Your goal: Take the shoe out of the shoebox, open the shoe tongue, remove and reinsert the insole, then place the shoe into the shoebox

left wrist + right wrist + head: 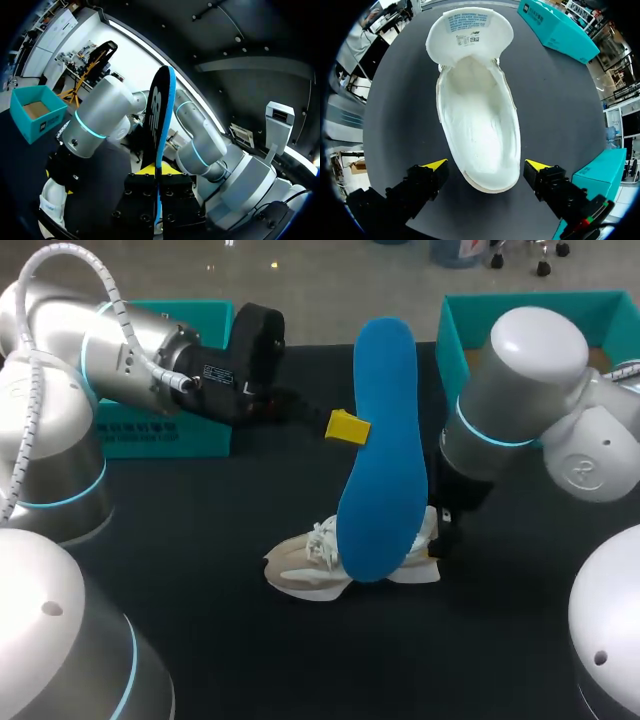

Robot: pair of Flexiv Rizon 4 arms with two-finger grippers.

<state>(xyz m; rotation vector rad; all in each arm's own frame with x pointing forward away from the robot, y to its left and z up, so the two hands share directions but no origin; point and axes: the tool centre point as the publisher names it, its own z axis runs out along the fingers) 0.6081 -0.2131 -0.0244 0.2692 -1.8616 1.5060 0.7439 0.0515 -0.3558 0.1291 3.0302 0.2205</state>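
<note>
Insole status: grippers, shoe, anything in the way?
Left gripper shut on insole, blue side up over shoe. Right gripper open, straddling its heel. Tongue folded back, inside empty. Opening clear.

**Left arm** (140, 335) and right arm (520, 390): rounded silver-grey metal housings, each joint ringed by a thin glowing cyan band (490, 435). A white ribbed hose (75, 260) loops over the left arm, whose black wrist block (255, 340) bears a small white-printed label. Domed joint caps (45, 605) show small round recesses. Black fingers (142, 200), studded with screw holes, end in bright yellow tips.
</note>
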